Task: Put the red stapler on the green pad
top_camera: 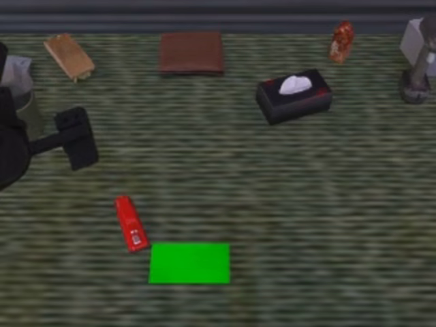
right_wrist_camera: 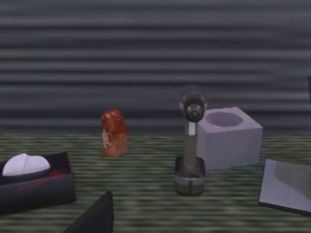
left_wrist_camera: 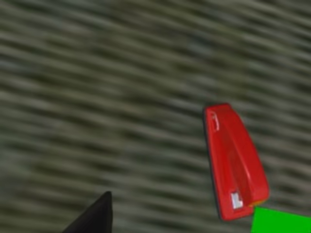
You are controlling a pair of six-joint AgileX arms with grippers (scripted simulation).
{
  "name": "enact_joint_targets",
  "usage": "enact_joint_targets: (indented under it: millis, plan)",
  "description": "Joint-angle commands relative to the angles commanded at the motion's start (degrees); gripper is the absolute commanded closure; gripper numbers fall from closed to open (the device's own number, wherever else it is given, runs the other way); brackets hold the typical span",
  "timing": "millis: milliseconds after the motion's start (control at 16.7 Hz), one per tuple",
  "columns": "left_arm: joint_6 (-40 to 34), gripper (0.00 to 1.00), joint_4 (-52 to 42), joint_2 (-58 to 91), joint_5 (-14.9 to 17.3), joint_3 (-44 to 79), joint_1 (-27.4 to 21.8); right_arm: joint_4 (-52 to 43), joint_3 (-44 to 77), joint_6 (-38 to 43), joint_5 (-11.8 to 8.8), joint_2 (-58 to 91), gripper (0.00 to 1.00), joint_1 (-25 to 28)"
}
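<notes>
Near the front edge of the tabletop, left of the middle: green pad (top_camera: 189, 263), flat. Just beside its far left corner: red stapler (top_camera: 131, 223), lying on the tabletop, not on the pad. Farther back by the left edge: left gripper (top_camera: 76, 138), holding nothing; cannot tell how wide the jaws are. Along the far edge: brown pad (top_camera: 191, 53), black tissue box (top_camera: 294, 95)

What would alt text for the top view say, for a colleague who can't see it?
A red stapler lies on the table just off the upper left corner of a green pad, near the front edge. The left pincer hovers above and left of the stapler. Along the back sit a tan block, brown pad, black tissue box and orange-red figure.
</notes>
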Motion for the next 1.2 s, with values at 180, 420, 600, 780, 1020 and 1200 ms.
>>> enact_joint_targets:
  millis: [180, 420, 600, 780, 1020, 1200]
  plan:
    - [-6.35, 0.00, -9.07, 15.23, 0.01, 11.31, -3.28, 0.00, 0.00, 0.00, 0.00, 0.00, 0.00, 0.00]
    - [-13.08, 0.00, -18.16, 30.49, 0.08, 23.73, -6.71, 0.00, 0.00, 0.00, 0.00, 0.00, 0.00, 0.00]
    - [-16.18, 0.00, -22.12, 37.70, 0.11, 29.69, -8.29, 0.00, 0.00, 0.00, 0.00, 0.00, 0.00, 0.00]
    - [-17.15, 0.00, -23.32, 39.74, 0.12, 31.60, -8.79, 0.00, 0.00, 0.00, 0.00, 0.00, 0.00, 0.00]
    - [-17.08, 0.00, -23.18, 39.58, 0.12, 31.44, -8.49, 0.00, 0.00, 0.00, 0.00, 0.00, 0.00, 0.00]
    - [-16.93, 0.00, -20.93, 40.54, 0.12, 29.86, -8.56, 0.00, 0.00, 0.00, 0.00, 0.00, 0.00, 0.00]
